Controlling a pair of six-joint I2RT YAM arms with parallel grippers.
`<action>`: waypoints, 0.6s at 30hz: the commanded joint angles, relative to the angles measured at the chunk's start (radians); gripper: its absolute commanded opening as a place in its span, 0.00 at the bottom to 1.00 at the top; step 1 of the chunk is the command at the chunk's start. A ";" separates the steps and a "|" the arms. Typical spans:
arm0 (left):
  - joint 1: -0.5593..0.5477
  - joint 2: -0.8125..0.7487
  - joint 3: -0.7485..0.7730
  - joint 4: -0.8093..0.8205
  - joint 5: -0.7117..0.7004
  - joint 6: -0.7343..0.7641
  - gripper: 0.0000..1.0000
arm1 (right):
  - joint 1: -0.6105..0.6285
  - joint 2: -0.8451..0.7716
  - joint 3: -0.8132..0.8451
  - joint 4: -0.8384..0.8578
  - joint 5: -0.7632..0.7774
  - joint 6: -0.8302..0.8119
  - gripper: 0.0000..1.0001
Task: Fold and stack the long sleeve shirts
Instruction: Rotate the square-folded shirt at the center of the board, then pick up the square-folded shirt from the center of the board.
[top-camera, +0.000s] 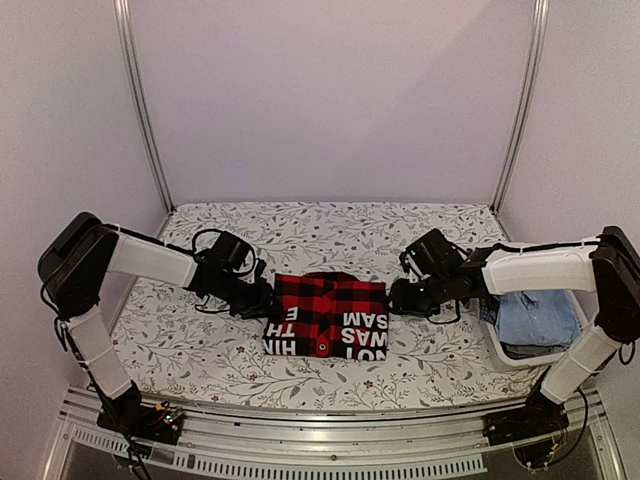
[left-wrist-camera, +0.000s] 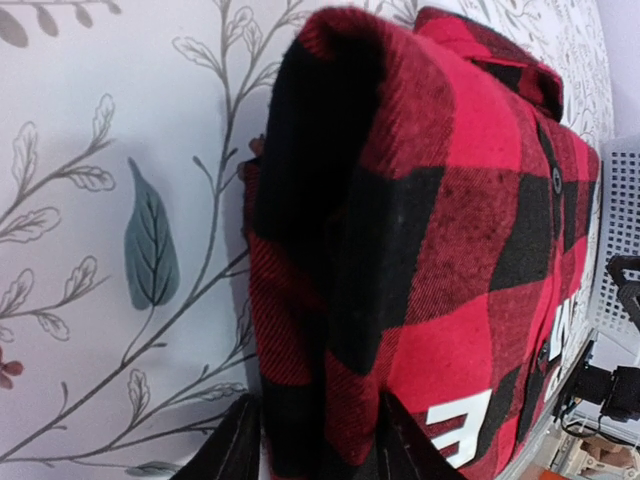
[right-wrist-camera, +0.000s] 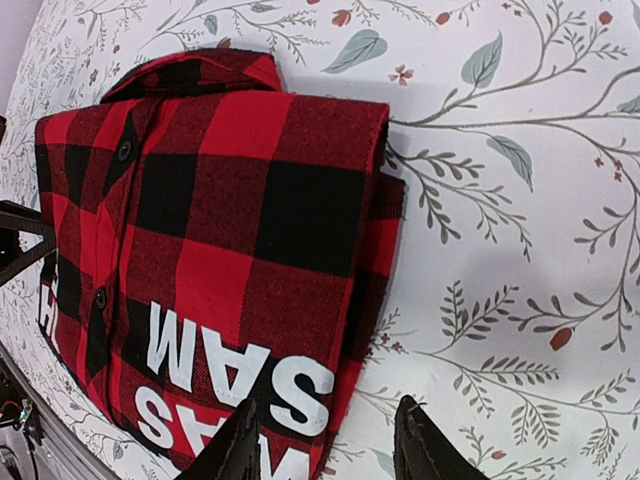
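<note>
shirt (top-camera: 325, 315): folded, laid at the centre of the counter (top-camera: 200, 345)
left end effector (left-wrist-camera: 315, 425): closing on shirt's left edge
right end effector (right-wrist-camera: 328, 425): fingers held apart at right edge

Leaf-patterned tablecloth (top-camera: 330, 225), white laundry basket (top-camera: 507, 352) at right edge

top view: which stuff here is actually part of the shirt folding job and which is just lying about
Part of the job:
- red-and-black check shirt, folded, mid-table
- left hand and right hand, at its two side edges
- blue denim garment, probably another shirt waiting

Just there:
- white basket holding the denim
- floral tablecloth
</note>
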 joint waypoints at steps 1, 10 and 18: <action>0.007 0.063 0.020 -0.074 -0.014 0.038 0.39 | -0.011 0.086 0.042 0.044 -0.002 -0.037 0.42; 0.005 0.098 0.025 -0.114 -0.044 0.057 0.36 | -0.013 0.204 0.056 0.072 -0.002 -0.035 0.36; -0.012 0.136 0.038 -0.117 -0.037 0.060 0.34 | -0.014 0.229 0.047 0.077 0.000 -0.037 0.32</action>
